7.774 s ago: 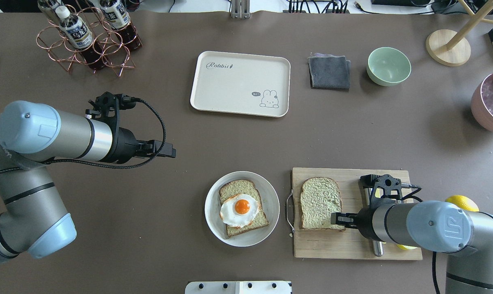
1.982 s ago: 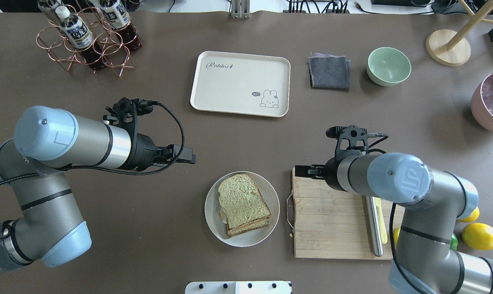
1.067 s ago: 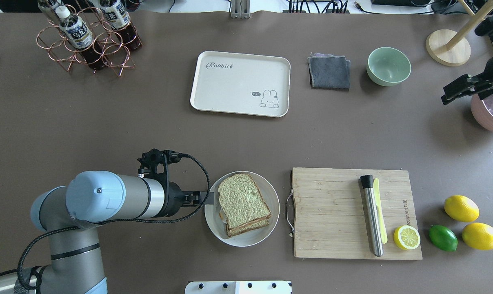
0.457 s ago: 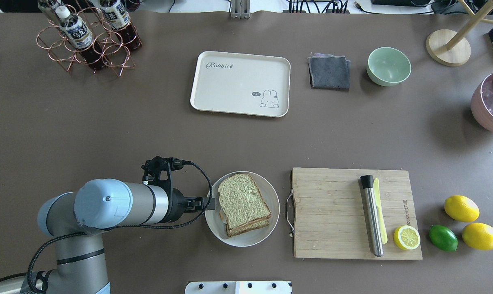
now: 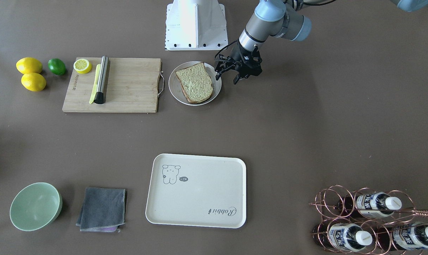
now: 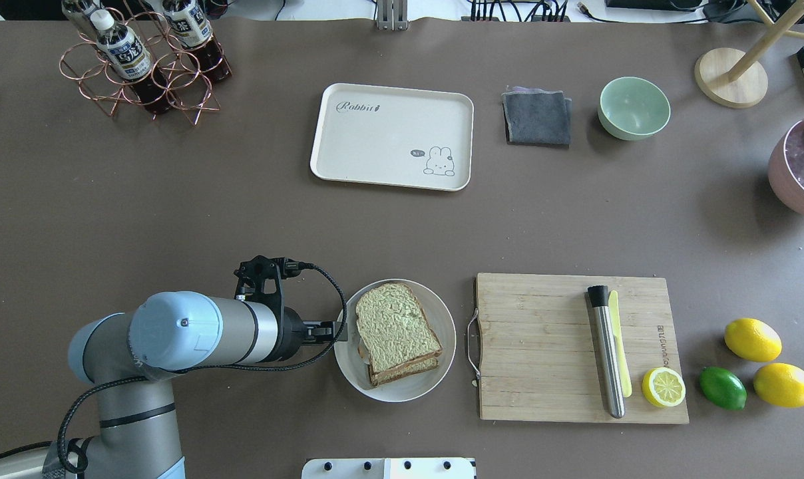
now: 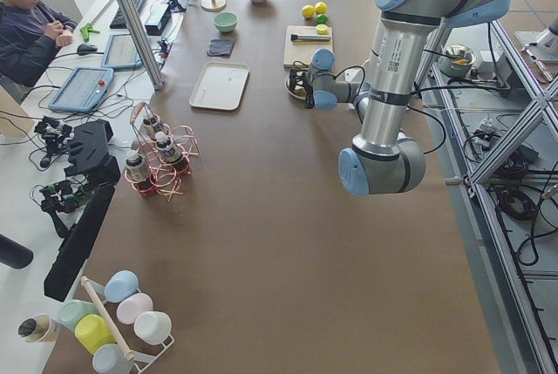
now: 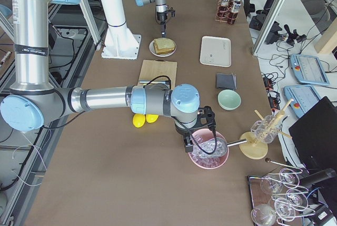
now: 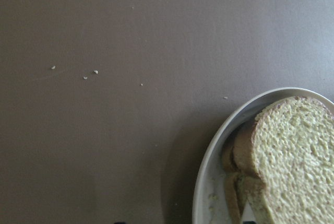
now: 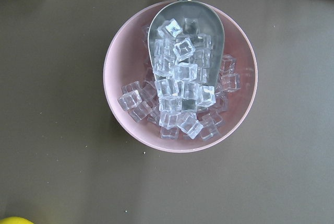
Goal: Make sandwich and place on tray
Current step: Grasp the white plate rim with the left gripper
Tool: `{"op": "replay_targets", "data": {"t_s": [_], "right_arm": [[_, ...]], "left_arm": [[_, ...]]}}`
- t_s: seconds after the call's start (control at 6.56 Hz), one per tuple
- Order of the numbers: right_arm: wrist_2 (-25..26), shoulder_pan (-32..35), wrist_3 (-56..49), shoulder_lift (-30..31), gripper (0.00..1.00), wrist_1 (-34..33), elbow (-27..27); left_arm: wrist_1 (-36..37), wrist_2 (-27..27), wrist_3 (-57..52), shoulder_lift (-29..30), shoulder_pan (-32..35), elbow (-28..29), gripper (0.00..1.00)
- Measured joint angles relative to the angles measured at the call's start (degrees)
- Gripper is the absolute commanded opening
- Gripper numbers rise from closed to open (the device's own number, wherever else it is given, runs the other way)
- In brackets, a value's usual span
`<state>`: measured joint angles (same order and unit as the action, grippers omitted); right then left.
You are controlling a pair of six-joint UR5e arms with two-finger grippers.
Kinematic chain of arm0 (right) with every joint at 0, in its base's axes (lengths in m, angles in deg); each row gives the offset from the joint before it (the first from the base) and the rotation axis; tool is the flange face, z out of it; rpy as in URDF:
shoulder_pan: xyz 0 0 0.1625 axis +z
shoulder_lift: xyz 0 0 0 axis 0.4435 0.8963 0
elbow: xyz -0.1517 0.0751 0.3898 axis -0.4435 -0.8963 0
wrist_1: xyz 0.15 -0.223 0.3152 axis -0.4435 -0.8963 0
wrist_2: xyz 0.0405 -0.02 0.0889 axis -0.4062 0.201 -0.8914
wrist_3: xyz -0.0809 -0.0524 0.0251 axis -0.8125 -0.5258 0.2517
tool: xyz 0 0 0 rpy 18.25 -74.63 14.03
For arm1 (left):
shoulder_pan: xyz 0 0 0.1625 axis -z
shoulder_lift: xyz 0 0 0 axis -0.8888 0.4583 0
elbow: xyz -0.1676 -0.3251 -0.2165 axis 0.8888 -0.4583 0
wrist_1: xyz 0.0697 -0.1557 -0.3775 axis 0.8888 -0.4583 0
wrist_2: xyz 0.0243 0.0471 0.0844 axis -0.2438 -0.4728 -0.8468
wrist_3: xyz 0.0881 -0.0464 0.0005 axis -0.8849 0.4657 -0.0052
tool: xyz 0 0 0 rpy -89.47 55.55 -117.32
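Lowered since two seconds ago, the nearer left arm (image 6: 196, 330), well short of the tray (image 6: 392, 136), reaches the white plate (image 6: 402, 392), whose sandwich (image 6: 395, 329), long axis near-to-far, lies just right of the spread-open left end effector (image 6: 332, 330); the right end effector's state I cannot tell.

A matte brown table (image 6: 176, 219) fills most views, lit softly and evenly from above, with a pale sheen toward its far end. Aluminium frame posts (image 7: 131, 17) rise along one long edge. Beyond them stands a white desk (image 7: 65, 67) with a keyboard (image 7: 131, 6) and a tablet-like pendant (image 7: 83, 88), where a person (image 7: 30, 25) sits. Cables (image 7: 514, 204) trail over the grey floor (image 7: 523, 322).
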<state>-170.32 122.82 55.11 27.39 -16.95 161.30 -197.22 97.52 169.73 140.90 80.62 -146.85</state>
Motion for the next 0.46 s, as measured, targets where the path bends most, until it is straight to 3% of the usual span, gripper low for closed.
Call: {"op": "replay_targets", "data": {"t_s": [0.46], "right_arm": [[0.38,1.01,-2.18,0.41,1.0,0.08,-0.15]], "left_arm": [[-0.65,0.06,-0.19,1.64,-0.15,1.9,0.4]]}}
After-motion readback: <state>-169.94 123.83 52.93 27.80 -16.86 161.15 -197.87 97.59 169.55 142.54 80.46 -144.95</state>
